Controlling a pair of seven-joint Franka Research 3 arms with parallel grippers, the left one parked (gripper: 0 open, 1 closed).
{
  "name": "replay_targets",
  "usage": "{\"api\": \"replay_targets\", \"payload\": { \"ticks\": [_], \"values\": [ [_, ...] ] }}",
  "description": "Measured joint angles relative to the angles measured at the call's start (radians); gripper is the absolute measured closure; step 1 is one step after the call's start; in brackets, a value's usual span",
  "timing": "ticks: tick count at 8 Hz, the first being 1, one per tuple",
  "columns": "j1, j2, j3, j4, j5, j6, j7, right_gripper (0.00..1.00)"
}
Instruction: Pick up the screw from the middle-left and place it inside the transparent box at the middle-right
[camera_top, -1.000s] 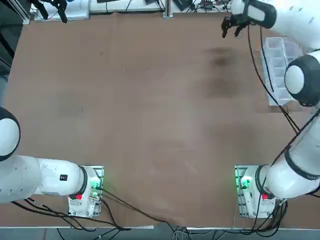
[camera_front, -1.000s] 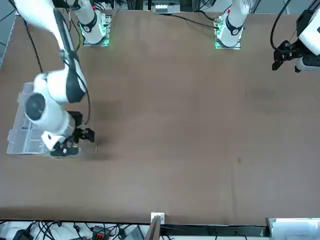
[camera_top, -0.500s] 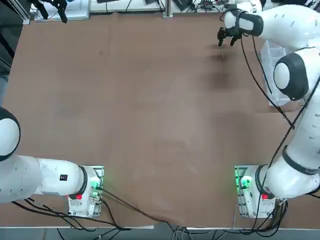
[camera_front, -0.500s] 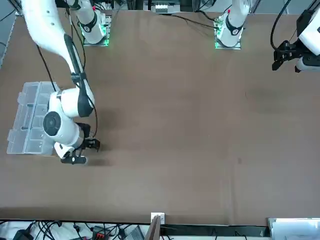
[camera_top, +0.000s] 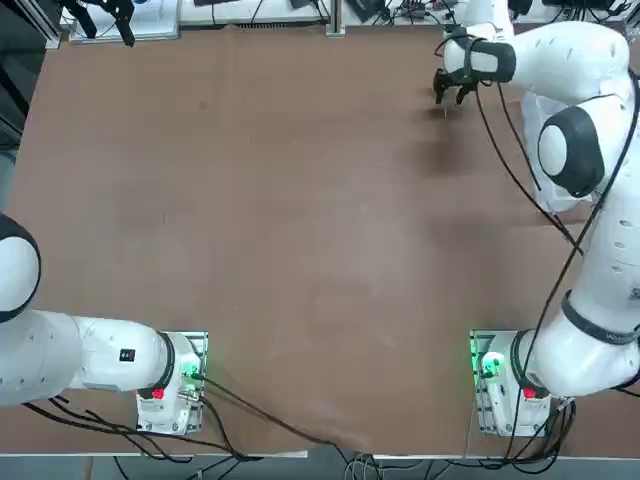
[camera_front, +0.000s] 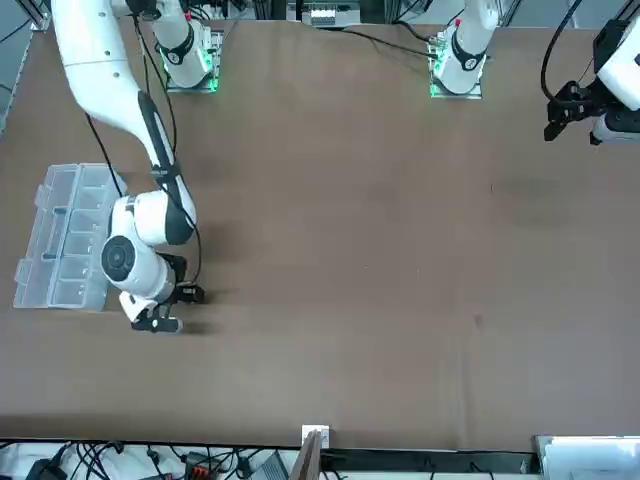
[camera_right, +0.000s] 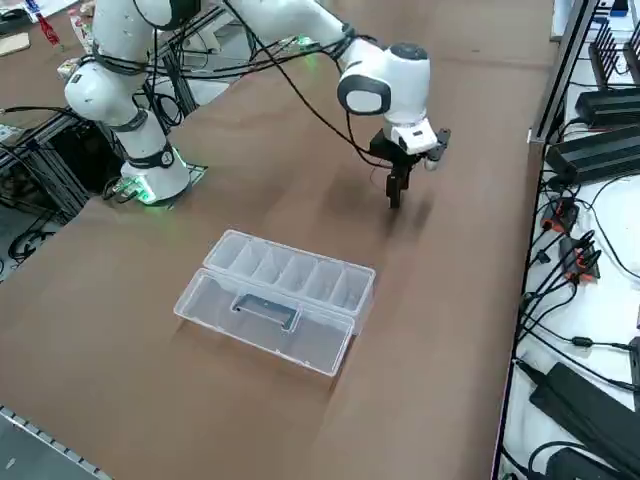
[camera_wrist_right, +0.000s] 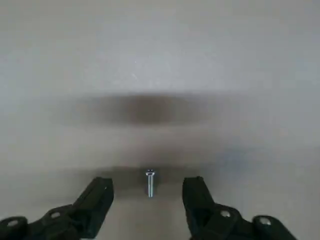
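Observation:
The screw (camera_wrist_right: 150, 182) is a tiny metal one that lies on the brown table, between the two black fingers (camera_wrist_right: 100, 197) of my right gripper (camera_wrist_right: 148, 194). The fingers stand apart on either side of it and do not touch it. My right gripper (camera_top: 450, 95) is low over the far part of the table, pointing down (camera_right: 394, 192), and the screw is hidden under it in the front view (camera_front: 177, 309). The transparent box (camera_right: 290, 272) lies to the gripper's right with its clear lid (camera_right: 262, 318) folded open flat; its compartments (camera_front: 65, 240) look empty.
Cables and black power bricks (camera_right: 590, 150) run along the table's far edge just beyond the gripper. My right arm's elbow (camera_top: 572, 150) hangs over part of the box (camera_top: 533, 112). Bare brown tabletop (camera_top: 300, 220) stretches toward the bases.
My right gripper has come down and shifted over the screw, so its fingers now straddle it. The fingers have narrowed a little. The box has not moved.

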Motion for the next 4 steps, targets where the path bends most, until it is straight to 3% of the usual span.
{"api": "replay_targets", "payload": {
  "ticks": [4],
  "values": [
    [-0.006,0.009,-0.001,-0.016,0.000,0.018,0.000,0.32]
  ]
}}
